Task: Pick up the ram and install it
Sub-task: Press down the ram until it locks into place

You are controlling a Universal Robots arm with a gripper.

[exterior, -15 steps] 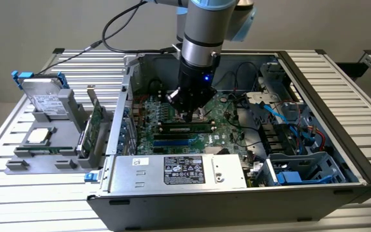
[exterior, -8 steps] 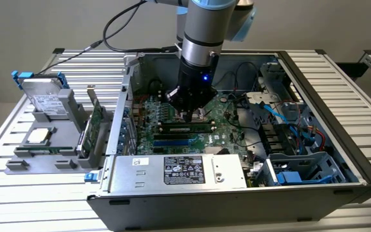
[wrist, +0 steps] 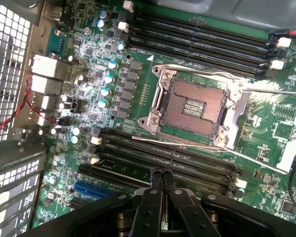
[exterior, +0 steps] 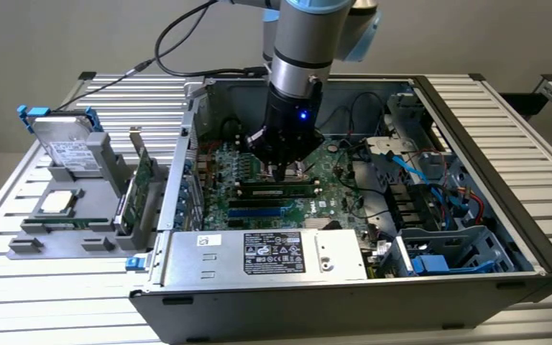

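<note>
The gripper (wrist: 162, 178) is squeezed shut with nothing in it, pressing down on the ram (exterior: 278, 190) that already sits in a slot beside the empty chip socket (wrist: 193, 106), so the pushing-in step looks nearly done.

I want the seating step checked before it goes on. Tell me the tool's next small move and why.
Probably ease the tool straight down a little. It is shut with nothing between its fingers, and it stands just over the ram, which already lies along a slot on the motherboard. Whether the ram is fully latched cannot be told, so a short press seems wiser than pulling away.
</note>
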